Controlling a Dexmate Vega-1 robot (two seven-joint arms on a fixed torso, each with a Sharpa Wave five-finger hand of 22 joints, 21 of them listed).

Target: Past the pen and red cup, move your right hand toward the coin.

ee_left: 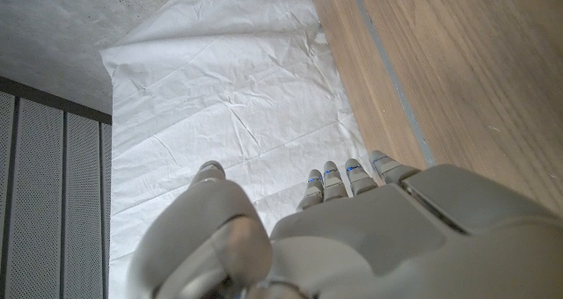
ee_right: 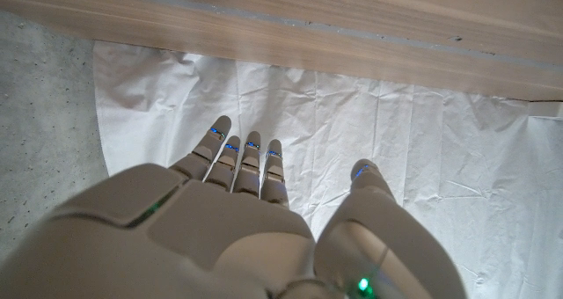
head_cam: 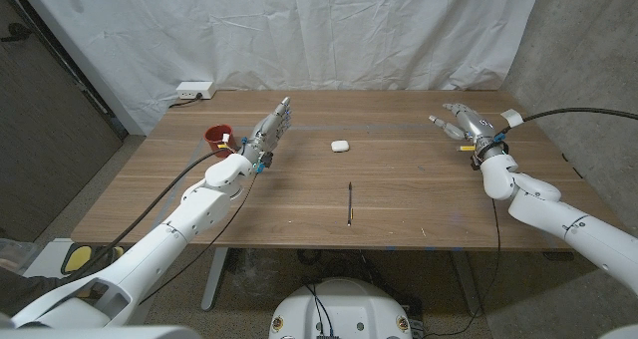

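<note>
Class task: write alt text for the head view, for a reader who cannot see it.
Two robot arms reach over a wooden table, the left hand beside a red cup, the right hand open at the far right. A pen and a small white object lie between them.

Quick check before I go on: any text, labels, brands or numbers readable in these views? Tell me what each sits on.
None can be read.
White case mid-table: no marking shows.
Red cup: plain as far as can be told, partly behind the left hand.
Pen: too thin for any print to show.
White box at the far edge: too small to tell.
Right hand: coloured lights on the fingers, no readable lettering.
</note>
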